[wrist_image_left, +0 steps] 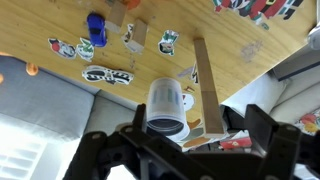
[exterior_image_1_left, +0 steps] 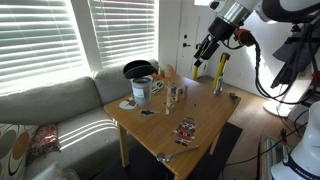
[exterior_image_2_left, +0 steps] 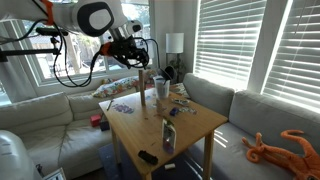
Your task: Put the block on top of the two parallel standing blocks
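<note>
My gripper hangs high above the far end of the wooden table, open and empty. In the wrist view its two dark fingers frame a white mug and a long yellowish wooden piece far below. That tall yellowish piece stands upright on the tabletop in both exterior views. A small tan upright shape, probably the two parallel standing blocks, stands beside the mug; I cannot separate the two. I see no loose block for certain.
A black pan sits on top of the mug. A clear glass, a blue object and several stickers are on the table. A grey sofa and blinds border it.
</note>
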Robot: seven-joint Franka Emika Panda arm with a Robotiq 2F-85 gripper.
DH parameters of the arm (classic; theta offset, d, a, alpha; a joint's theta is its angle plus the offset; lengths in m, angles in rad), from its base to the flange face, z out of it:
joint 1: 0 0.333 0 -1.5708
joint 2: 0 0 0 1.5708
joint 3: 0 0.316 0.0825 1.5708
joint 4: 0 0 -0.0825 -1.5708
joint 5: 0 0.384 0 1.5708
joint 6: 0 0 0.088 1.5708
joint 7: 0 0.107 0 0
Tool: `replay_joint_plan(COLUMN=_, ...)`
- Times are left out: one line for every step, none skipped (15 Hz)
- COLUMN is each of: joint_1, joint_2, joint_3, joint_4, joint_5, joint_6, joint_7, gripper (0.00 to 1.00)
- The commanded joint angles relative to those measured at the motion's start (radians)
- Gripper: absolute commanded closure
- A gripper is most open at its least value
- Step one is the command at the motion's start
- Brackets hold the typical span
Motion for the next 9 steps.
replay_joint_plan(joint_1=0.014, joint_2=0.05, joint_3=-0.066, joint_4=0.089, joint_5=-0.006, joint_6=-0.007, joint_7=-0.171, gripper=0.0)
replay_joint_plan(joint_1=0.017, joint_2=0.068, joint_3=-0.077, joint_4=0.114, joint_5=0.002, joint_6=-0.024, joint_7=-0.197, gripper=0.0)
replay_joint_plan(joint_1=0.027, joint_2=0.091, joint_3=-0.085, joint_4=0.146, joint_5=0.017, joint_6=-0.052, joint_7=-0.217, gripper=0.0)
replay_joint_plan(joint_1=0.023, joint_2=0.11, joint_3=-0.078, joint_4=0.168, joint_5=0.017, joint_6=-0.08, joint_7=-0.209, gripper=0.0)
replay_joint_plan(joint_1=-0.002, joint_2=0.124, joint_3=-0.046, joint_4=0.188, joint_5=-0.015, joint_6=-0.124, joint_7=-0.144, gripper=0.0)
replay_joint_plan(joint_1=-0.012, joint_2=0.135, joint_3=-0.027, joint_4=0.2, joint_5=-0.025, joint_6=-0.158, joint_7=-0.104, gripper=0.0)
replay_joint_plan(joint_1=-0.024, joint_2=0.143, joint_3=-0.004, joint_4=0.206, joint_5=-0.039, joint_6=-0.181, joint_7=-0.044, gripper=0.0)
replay_joint_plan(joint_1=-0.026, joint_2=0.153, joint_3=0.01, joint_4=0.216, joint_5=-0.03, joint_6=-0.209, joint_7=0.003, gripper=0.0)
replay_joint_plan(joint_1=-0.026, joint_2=0.161, joint_3=0.022, joint_4=0.223, joint_5=-0.018, joint_6=-0.242, joint_7=0.043, gripper=0.0)
